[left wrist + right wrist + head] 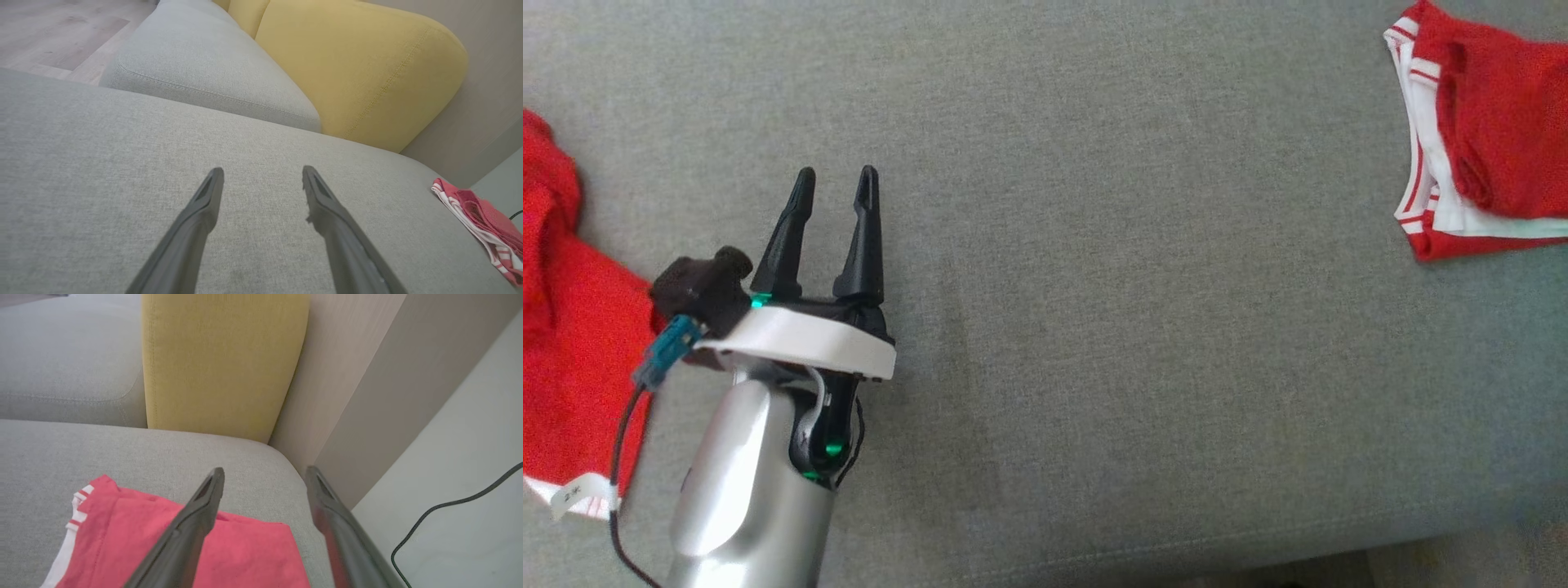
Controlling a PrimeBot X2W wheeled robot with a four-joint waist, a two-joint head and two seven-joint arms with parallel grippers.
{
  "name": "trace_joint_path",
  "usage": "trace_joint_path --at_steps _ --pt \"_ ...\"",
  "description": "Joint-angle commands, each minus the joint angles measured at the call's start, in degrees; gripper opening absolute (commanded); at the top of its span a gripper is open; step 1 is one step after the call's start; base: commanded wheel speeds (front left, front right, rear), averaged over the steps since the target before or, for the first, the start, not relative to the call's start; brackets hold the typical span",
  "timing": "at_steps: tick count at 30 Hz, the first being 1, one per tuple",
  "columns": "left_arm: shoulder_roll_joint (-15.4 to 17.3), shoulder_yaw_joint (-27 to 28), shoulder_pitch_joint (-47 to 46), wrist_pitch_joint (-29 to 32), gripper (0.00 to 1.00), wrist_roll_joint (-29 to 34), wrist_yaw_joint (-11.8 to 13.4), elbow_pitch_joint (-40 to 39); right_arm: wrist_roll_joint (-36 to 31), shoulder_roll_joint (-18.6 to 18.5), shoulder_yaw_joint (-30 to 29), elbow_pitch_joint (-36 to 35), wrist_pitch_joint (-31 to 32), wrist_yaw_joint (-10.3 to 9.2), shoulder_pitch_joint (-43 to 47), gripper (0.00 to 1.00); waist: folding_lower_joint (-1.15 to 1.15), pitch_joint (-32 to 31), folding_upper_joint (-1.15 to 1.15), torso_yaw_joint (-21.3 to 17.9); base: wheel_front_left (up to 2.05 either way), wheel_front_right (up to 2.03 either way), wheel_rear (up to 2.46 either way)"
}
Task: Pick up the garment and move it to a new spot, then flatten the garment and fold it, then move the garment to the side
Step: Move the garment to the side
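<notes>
Basically at the tail end: folded red garment (1503, 139) sits at the far right of the grey cushion (1135, 343), so pick, flatten, fold and the move aside all look done. Right gripper (265, 473) hangs over it, jaws wide, holding nothing. Left gripper (836, 174) is also wide open and empty, over bare cushion. Second red garment (572, 351) lies rumpled at the left edge, likely next.

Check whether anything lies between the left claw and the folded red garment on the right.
Nothing visible does. Bare grey cushion stretches from the left claw to the garment, which lies folded at the cushion's far right.
</notes>
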Motion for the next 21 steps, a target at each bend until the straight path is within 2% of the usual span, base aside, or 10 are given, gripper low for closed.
trace_joint_path --at_steps 1,7,21 --pt "0.67 1.65 -1.43 -0.69 1.0 -0.5 -0.06 -1.69 0.33 -0.76 0.11 -2.53 -0.15 -0.05 -0.21 1.0 0.0 -0.76 0.0 0.29 0.0 0.0 0.0" --pt "0.67 1.79 -0.33 -0.69 1.0 -1.66 0.41 -1.54 0.68 3.47 2.38 -6.61 -0.86 -0.05 0.7 1.0 0.0 -4.66 0.0 1.1 0.0 0.0 0.0" --pt "0.67 3.44 5.86 -0.69 1.0 -2.98 1.38 -1.99 1.63 18.39 9.13 -16.46 -4.52 -0.05 9.8 1.0 0.0 -15.21 0.0 3.99 0.0 0.0 0.0"
